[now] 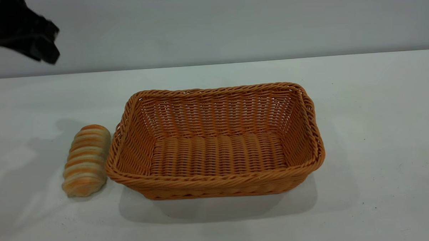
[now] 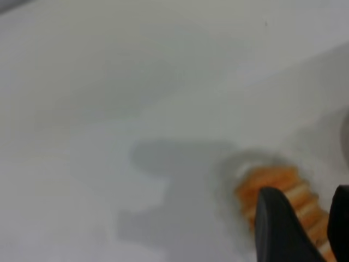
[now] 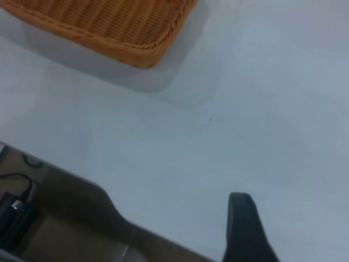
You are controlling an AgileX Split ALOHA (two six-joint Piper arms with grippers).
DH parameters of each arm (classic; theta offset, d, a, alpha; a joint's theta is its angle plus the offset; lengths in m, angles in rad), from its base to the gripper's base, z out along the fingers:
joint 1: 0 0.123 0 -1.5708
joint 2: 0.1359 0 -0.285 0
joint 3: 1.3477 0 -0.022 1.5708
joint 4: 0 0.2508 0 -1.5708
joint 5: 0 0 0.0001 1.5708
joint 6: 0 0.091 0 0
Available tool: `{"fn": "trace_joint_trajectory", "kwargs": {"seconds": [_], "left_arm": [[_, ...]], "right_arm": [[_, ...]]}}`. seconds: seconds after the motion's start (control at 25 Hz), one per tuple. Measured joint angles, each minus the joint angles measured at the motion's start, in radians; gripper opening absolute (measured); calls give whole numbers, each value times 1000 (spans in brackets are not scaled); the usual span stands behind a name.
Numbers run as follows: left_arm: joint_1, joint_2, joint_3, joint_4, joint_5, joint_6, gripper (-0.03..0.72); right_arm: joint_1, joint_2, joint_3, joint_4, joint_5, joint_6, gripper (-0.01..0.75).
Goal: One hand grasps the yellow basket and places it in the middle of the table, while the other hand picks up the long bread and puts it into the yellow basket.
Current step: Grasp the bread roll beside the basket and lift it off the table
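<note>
The yellow basket [image 1: 215, 142] stands upright and empty on the white table [image 1: 379, 129], near its middle. One of its corners shows in the right wrist view [image 3: 125, 27]. The long bread [image 1: 85, 160] lies on the table just left of the basket, close to its left rim. My left gripper [image 1: 46, 51] hangs high at the far left, well above and behind the bread. In the left wrist view it [image 2: 308, 210] is open and empty, and the bread [image 2: 272, 183] shows beyond its fingers. My right gripper [image 3: 297, 218] is outside the exterior view; one finger [image 3: 245, 229] shows over bare table, away from the basket.
In the right wrist view the table's edge [image 3: 109, 199] runs past the gripper, with a brown floor and black cables [image 3: 13, 210] below it. A grey wall [image 1: 232, 23] stands behind the table.
</note>
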Motion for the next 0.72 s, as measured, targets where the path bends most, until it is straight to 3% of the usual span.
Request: {"fn": "trace_joint_trajectory", "kwargs": {"seconds": [0.48,0.72], "left_arm": [[43,205,0,-34,45,-8,300],[53,273,0,-257,64,187,300]], "right_arm": [[0,0,6,6,4,-9,430],[0,0,6,6,4,-9,428]]}}
